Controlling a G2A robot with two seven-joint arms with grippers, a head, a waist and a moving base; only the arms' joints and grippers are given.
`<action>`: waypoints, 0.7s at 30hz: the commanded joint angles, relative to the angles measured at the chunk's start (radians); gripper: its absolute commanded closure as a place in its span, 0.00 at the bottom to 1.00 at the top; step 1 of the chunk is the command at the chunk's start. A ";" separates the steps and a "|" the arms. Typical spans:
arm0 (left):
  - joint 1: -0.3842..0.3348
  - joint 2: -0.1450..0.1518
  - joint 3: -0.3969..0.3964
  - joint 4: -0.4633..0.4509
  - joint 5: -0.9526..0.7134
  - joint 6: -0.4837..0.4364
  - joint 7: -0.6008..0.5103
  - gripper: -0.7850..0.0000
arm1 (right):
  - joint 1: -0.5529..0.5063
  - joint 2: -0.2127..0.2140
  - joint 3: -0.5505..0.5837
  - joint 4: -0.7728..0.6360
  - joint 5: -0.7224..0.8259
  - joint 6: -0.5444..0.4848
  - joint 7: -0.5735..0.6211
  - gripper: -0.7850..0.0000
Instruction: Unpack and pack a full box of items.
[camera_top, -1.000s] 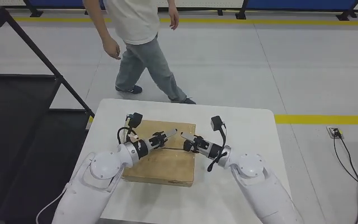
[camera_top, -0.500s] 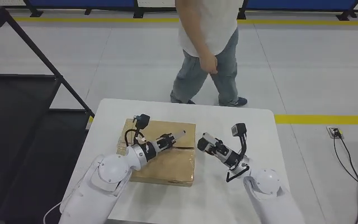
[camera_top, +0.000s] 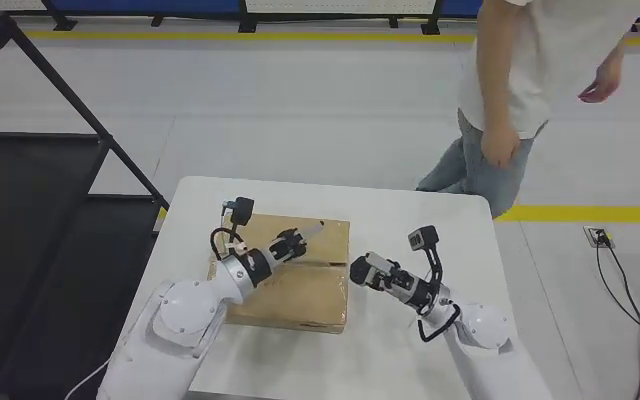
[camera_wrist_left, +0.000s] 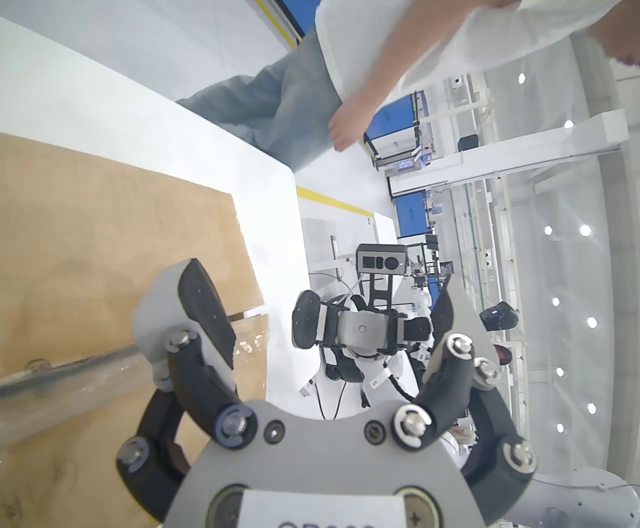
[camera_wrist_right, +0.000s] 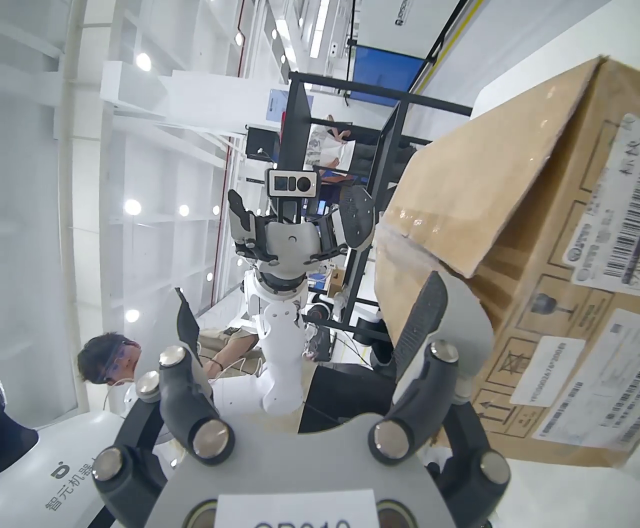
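Cardboard box: one unit, brown, logged on the white counter. It sits left of the counter's middle as I look down from the robot. Its top flaps are down, but one stands slightly raised at the right end.

Tape: clear, running along the seam between the two top flaps and wrinkled where it folds over the box's edge.

Labels: several white stickers and printed handling marks on the box's side wall, the side that faces my right arm.

Left hand: released, its fingers spread wide with nothing between them. I see it over the top of the box, toward the far right part of the lid and close to the taped seam. From the pictures I cannot tell whether a fingertip touches the cardboard.

Right hand: released as well, fingers parted and holding nothing. It is low over the bare counter, just beside the box's right side wall, at about the height of the seam's end. One finger lies close against the labelled wall. I cannot tell whether it touches.

The two hands face each other across the right edge of the box, each in sight of the other's wrist camera.
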 joint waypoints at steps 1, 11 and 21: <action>0.026 0.005 -0.041 -0.020 -0.010 -0.007 0.006 0.00 | 0.017 -0.002 -0.016 0.002 0.037 0.011 0.041 0.00; 0.101 0.026 -0.223 0.008 -0.070 -0.017 0.008 0.00 | 0.136 -0.012 -0.102 0.061 0.040 0.176 0.069 0.00; 0.067 0.024 -0.191 0.027 -0.072 -0.021 -0.019 0.00 | 0.133 -0.001 -0.133 -0.038 -0.200 0.251 -0.067 0.00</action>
